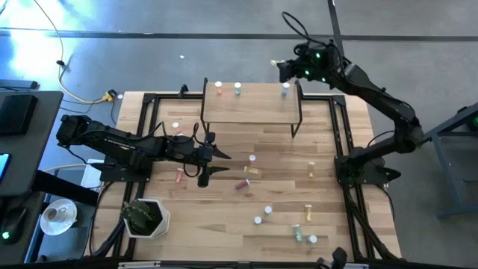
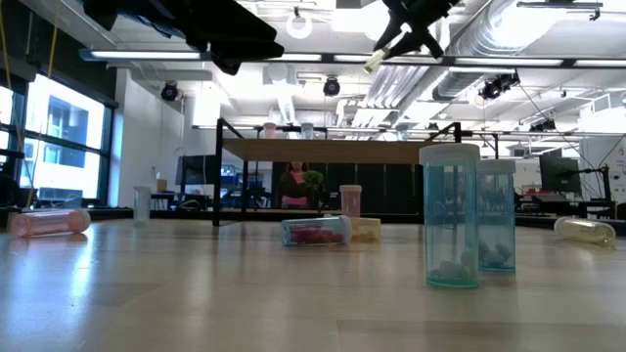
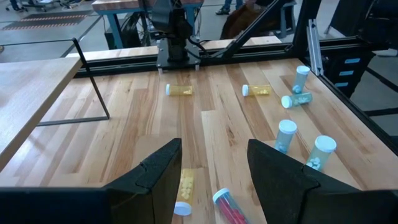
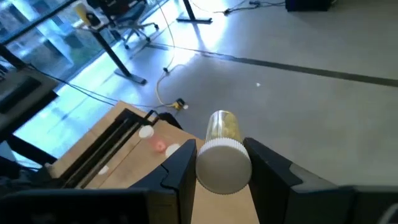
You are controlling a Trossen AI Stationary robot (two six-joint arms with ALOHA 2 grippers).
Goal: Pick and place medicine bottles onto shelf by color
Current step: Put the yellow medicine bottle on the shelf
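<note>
My right gripper (image 1: 286,69) is high above the far right end of the shelf (image 1: 250,112), shut on a yellow medicine bottle (image 4: 224,130) with a white cap. Three bottles stand along the shelf's far edge: a red one (image 1: 219,88), a green one (image 1: 237,88) and a blue one (image 1: 285,90). My left gripper (image 1: 220,162) is open and empty above the table's middle left. In the left wrist view (image 3: 214,155) a lying yellow bottle (image 3: 185,188) and a lying red bottle (image 3: 227,205) show on the table just ahead of its fingers. My right gripper pinches the yellow bottle between its two fingers at the white cap end (image 4: 222,167). The yellow body sticks out ahead of the fingers. The bottle is lifted clear and hangs slanted below the gripper in the low view (image 2: 376,61).
Several more bottles lie or stand on the table's right half, among them yellow ones (image 1: 311,169) (image 1: 306,211) and blue-green ones (image 1: 297,233) (image 2: 450,215). A pink bottle (image 1: 179,176) lies near my left arm. A white pot with a plant (image 1: 146,217) stands at the near left corner.
</note>
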